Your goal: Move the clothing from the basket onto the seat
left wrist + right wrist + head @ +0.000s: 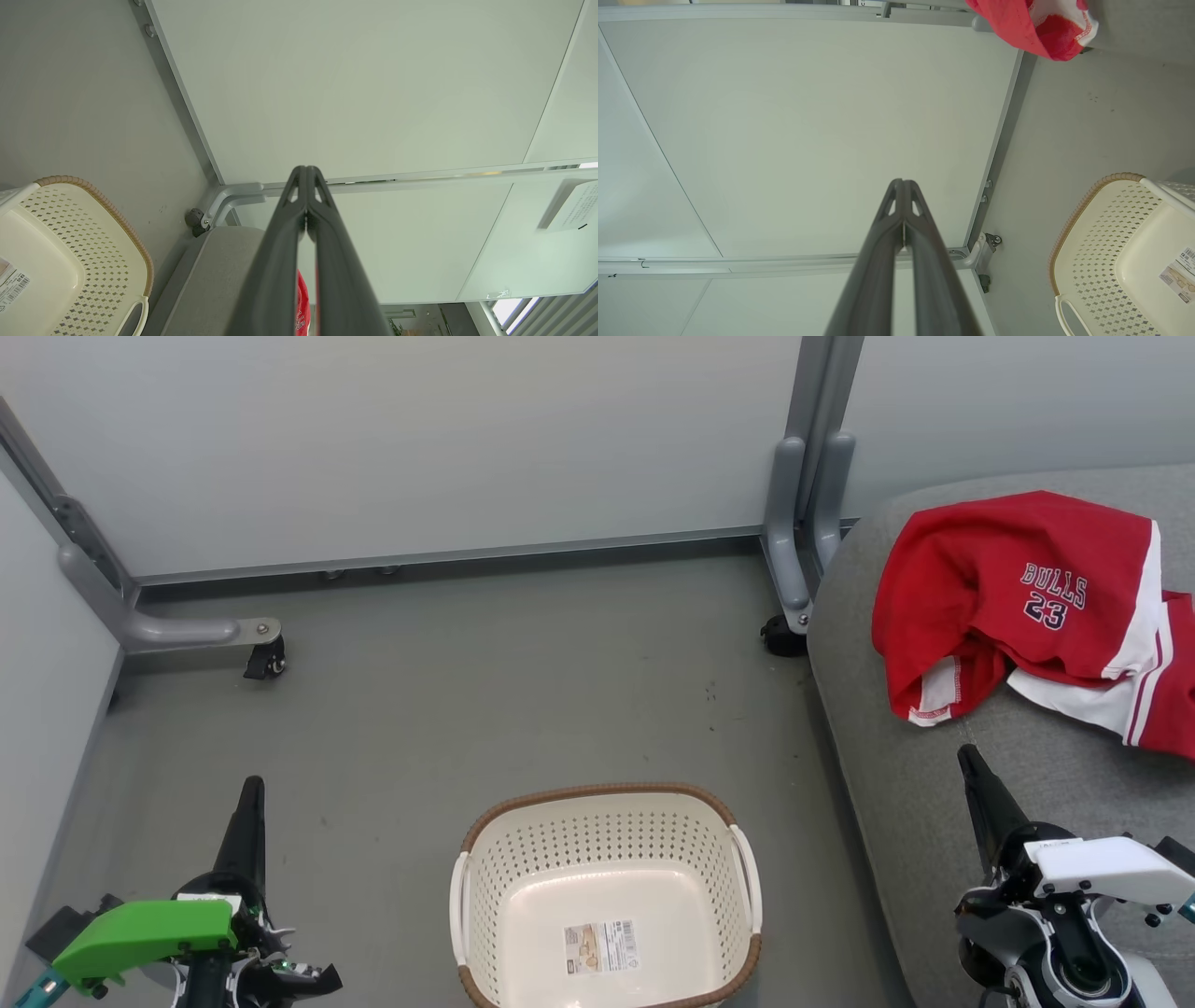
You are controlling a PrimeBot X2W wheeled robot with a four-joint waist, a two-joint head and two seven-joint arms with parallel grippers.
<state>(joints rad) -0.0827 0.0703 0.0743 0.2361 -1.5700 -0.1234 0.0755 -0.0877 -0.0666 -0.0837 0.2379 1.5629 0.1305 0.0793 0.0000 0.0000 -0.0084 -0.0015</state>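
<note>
my left gripper (251,793) pressed together, empty | my right gripper (967,759) same, near seat (896,840) | basket (597,791) empty bar label (602,947) | clothing (1018,588) lies on seat | step: transfer looks done | next: no grasp needed, just park arms

The left gripper (307,173) points at a pale wall panel (373,84), its fingertips pressed together and holding nothing. The basket (93,252) stands lower left on the floor (70,93), near the seat (215,280). A sliver of red clothing (302,298) shows between the fingers' lower parts.
</note>
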